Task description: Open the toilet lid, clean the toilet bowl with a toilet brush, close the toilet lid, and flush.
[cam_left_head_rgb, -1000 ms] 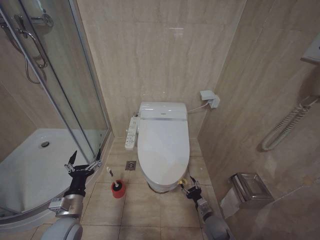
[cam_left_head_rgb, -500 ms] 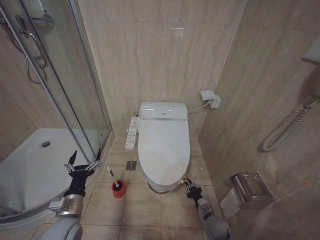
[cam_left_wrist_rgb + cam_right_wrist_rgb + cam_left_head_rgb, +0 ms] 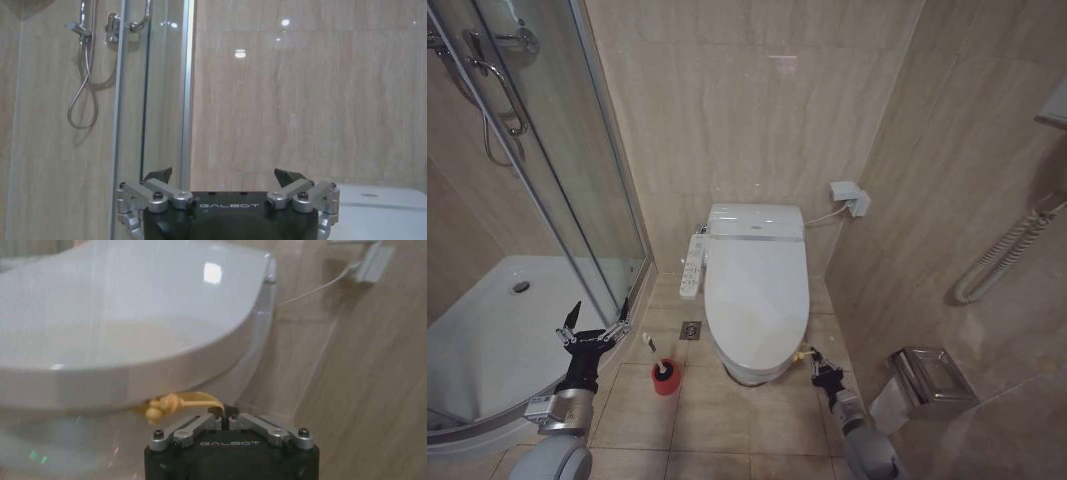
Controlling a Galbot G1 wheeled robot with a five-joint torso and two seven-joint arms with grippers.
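Observation:
The toilet lid (image 3: 757, 290) lies shut over the white toilet bowl (image 3: 749, 373). My right gripper (image 3: 821, 364) is low at the lid's front right corner. In the right wrist view its fingertips (image 3: 227, 416) are pressed together at the end of the yellow tie (image 3: 180, 402), which hangs under the lid's (image 3: 120, 315) rim. The toilet brush (image 3: 654, 354) stands in its red cup (image 3: 664, 381) on the floor left of the bowl. Left of the brush, my left gripper (image 3: 594, 326) is held up and open, with nothing between its fingers (image 3: 160, 176).
A curved glass shower door (image 3: 577, 200) and white shower tray (image 3: 487, 330) are on the left. The button panel (image 3: 690, 265) sticks out on the bowl's left side, with a floor drain (image 3: 690, 330) below it. A metal paper holder (image 3: 930, 375) is on the right wall.
My right gripper has shifted right and slightly up and has closed at the end of the yellow tie. The lid stays down. The left arm has not moved.

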